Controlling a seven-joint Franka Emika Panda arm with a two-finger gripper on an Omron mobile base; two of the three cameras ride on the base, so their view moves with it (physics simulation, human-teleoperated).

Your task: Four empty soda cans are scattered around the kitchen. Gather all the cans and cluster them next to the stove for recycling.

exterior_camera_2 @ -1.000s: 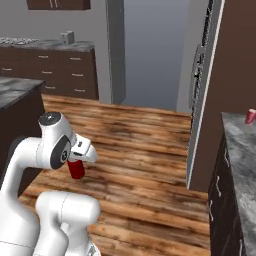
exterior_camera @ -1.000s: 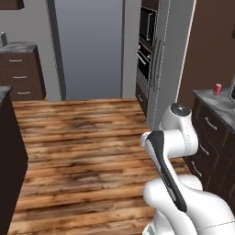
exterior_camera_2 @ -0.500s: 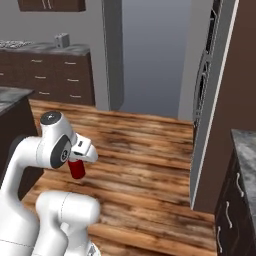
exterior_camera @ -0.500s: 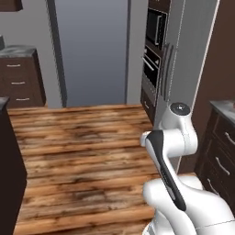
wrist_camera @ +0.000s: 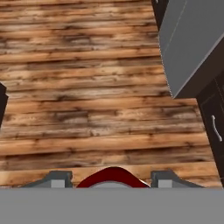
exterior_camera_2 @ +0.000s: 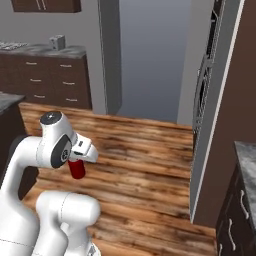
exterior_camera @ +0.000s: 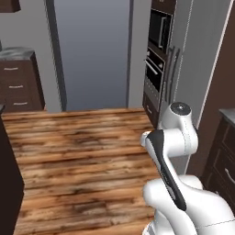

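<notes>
Over the wooden floor (exterior_camera_2: 145, 150), a red soda can (exterior_camera_2: 76, 169) hung pinched in the gripper (exterior_camera_2: 77, 162), held upright beneath the white arm (exterior_camera: 176, 137), grey fridge (exterior_camera: 193, 69) and wall oven (exterior_camera: 156, 69) stood to the right, dark drawers (exterior_camera_2: 47, 82) on the far left

One soda can (exterior_camera_2: 76, 169) is counted, red, seen at the end effector (exterior_camera_2: 80, 161) in the right base view and again as a red rim (wrist_camera: 113, 176) in the hand view. One robot arm (exterior_camera: 170, 151) is counted. One built-in wall oven stack (exterior_camera: 156, 59) is listed. One small grey object (exterior_camera_2: 57, 42) is noted on the far tabletop (exterior_camera_2: 40, 50). One plank floor (exterior_camera: 78, 160) is recorded.
</notes>
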